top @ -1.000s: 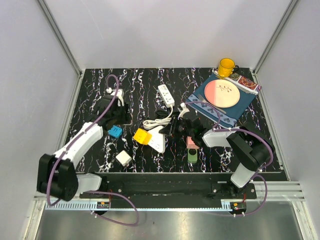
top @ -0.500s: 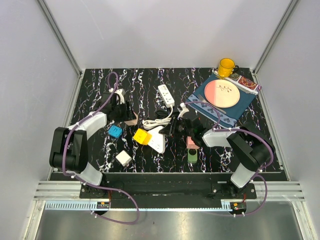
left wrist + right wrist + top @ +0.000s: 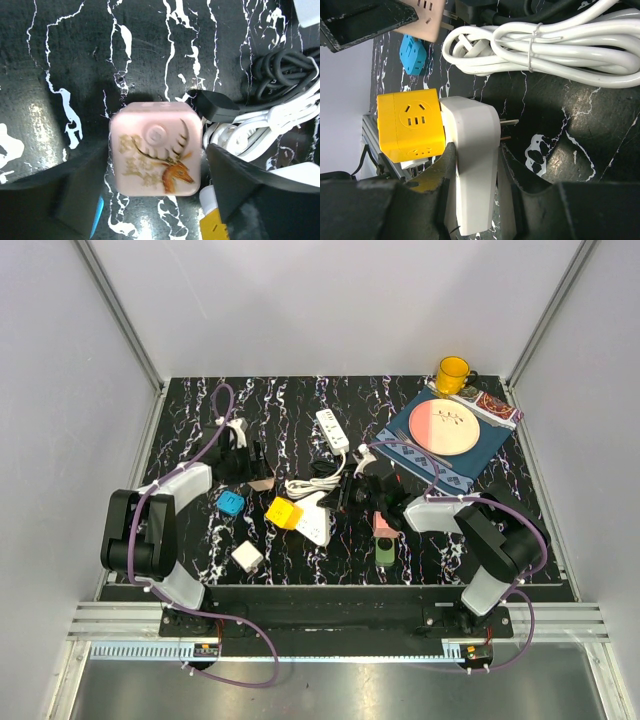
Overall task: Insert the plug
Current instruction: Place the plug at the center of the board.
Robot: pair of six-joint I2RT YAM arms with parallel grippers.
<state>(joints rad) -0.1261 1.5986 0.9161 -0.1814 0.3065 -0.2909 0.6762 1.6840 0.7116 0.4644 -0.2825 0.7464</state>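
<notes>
Marbled tabletop (image 3: 560, 130): white plug (image 3: 472, 150) between right fingers (image 3: 540, 205)

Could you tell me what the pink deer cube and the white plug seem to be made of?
The pink cube looks like moulded plastic, satin, with rounded edges and a printed deer. The white plug seems smooth plastic too, showing soft highlights.

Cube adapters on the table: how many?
4: pink deer cube rearmost, blue cube just nearer, yellow cube to the blue's right, white cube frontmost. The pink and green blocks right of centre might also count; unclear.
</notes>
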